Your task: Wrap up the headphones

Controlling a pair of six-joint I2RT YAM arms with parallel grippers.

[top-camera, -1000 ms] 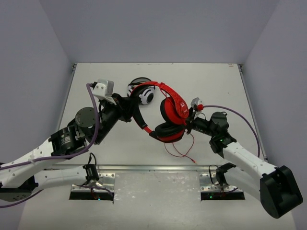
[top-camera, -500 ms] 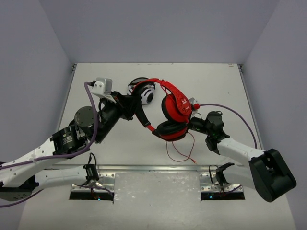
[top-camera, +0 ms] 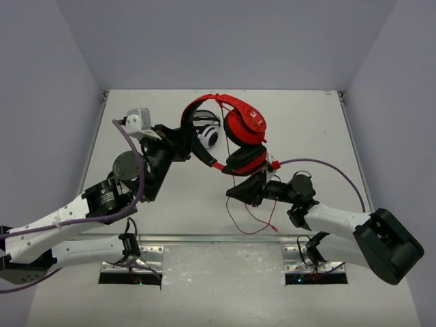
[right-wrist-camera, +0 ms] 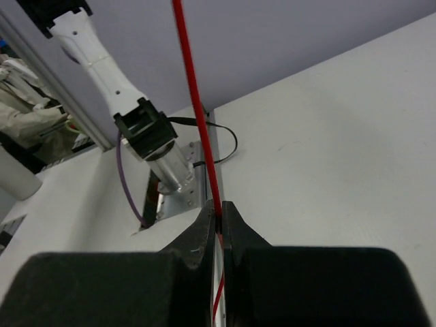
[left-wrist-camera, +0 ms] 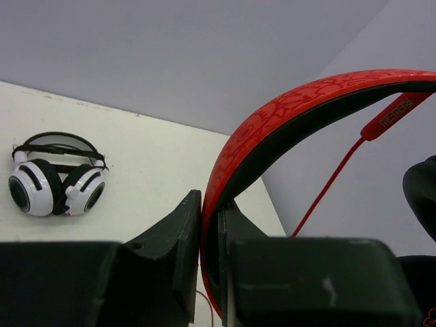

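Red headphones [top-camera: 244,126] are held up over the middle of the table [top-camera: 313,116]. Your left gripper [left-wrist-camera: 210,228] is clamped on the red headband [left-wrist-camera: 272,126], one finger on either side of it. Your right gripper [right-wrist-camera: 219,216] is pinched tight on the thin red cable [right-wrist-camera: 193,102], which runs taut up from its fingertips. The rest loops loose near the table's front edge. White-and-black headphones [left-wrist-camera: 58,178] lie further back, apart.

L hand [left-wrist-camera: 210,219] clamped shut, raised — R hand [right-wrist-camera: 218,212] clamped shut, lower
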